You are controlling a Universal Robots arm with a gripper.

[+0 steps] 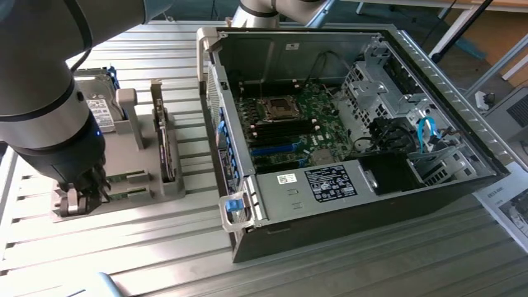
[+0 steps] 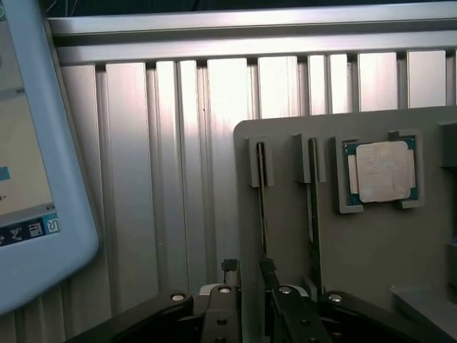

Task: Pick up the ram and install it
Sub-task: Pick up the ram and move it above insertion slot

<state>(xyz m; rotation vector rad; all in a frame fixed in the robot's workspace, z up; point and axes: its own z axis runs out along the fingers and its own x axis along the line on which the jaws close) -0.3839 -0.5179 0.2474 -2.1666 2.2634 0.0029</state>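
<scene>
Exterior view: the gripper (image 1: 80,201) hangs low over the near end of the holder (image 1: 169,185), jaws part open and empty. The ram (image 1: 130,194) stands on edge in a slot of the holder, just beside the fingers. The case (image 1: 347,142) lies open on the holder's far side, toward the exterior view's right. The arm covers much of the holder, so the fingertips and the ram's near end are hard to make out. A second green stick sits in the next slot, and I cannot say for sure which one the jaws line up with.

Wrist view: the gripper (image 2: 248,270) looks along the holder (image 2: 371,257). The ram (image 2: 263,207) shows as a thin edge in the slot farther from the processor (image 2: 380,171). One finger seems nearly in line with it rather than clear to one side. A good grasp, I judge, needs the stick centred between the jaws before closing. The ram's near end is hidden behind the fingers.
</scene>
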